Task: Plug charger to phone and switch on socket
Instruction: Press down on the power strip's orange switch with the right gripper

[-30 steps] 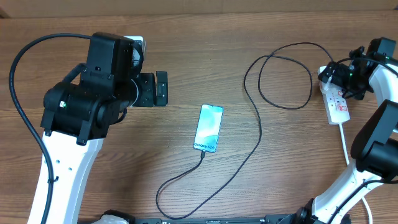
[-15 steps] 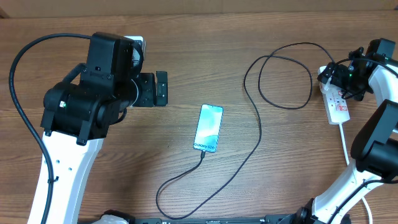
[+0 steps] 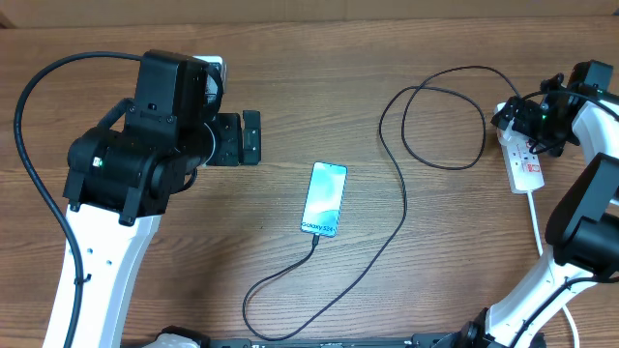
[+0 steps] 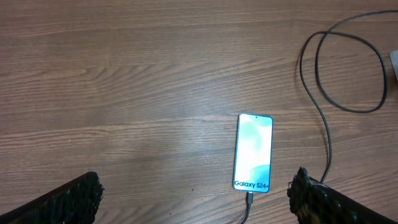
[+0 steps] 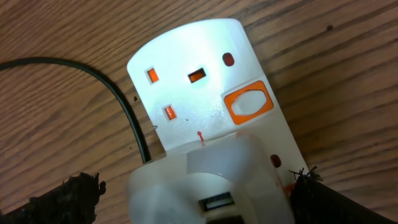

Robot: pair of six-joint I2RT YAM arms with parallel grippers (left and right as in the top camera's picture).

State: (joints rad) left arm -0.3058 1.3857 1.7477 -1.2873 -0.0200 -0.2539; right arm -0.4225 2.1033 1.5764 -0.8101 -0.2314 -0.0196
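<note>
Near the middle of the tabletop (image 3: 290, 58), the phone (image 3: 324, 198) is lying flat with its screen glowing, and the charger (image 3: 404, 193) is running from its short edge by the Galaxy text, looping toward the socket (image 3: 527, 169) at the right. The left gripper (image 3: 239, 138) is hanging well left of the phone, its fingers (image 4: 68, 202) standing wide apart around nothing. The right gripper (image 3: 530, 121) is hovering over the socket's far end, its fingers (image 5: 62, 199) spread wide on either side of it.

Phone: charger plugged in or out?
In. The charger connector tip sits in the phone at its short edge below the Galaxy text, and the cable trails off from there.
</note>
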